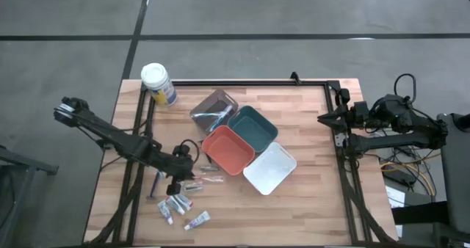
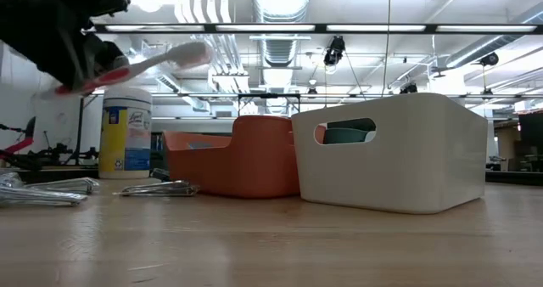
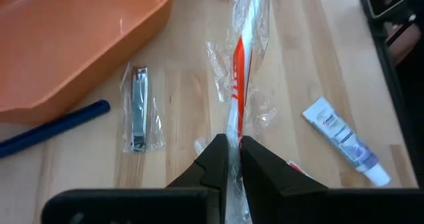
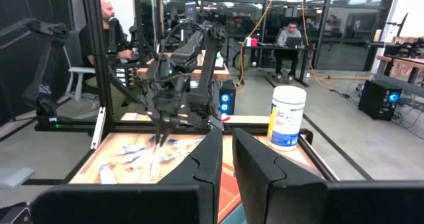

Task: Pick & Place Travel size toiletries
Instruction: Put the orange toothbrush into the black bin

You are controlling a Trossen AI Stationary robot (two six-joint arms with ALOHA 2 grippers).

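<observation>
Toiletries, small tubes (image 1: 176, 208), lie in a cluster near the worktop's (image 1: 308, 204) front-left corner. Just behind them the left pincer (image 3: 233, 143) is clamped on a wrapped red-and-white toothbrush (image 3: 238, 71), lifted clear of the wood. Beside it lie a bagged nail clipper (image 3: 138, 108) and the orange tray (image 1: 228, 150). Further back, the right pincer (image 1: 322, 118) waits at the right edge, fingers nearly together.

Bare wood right of the white tray (image 1: 270, 169) seems unobstructed.
</observation>
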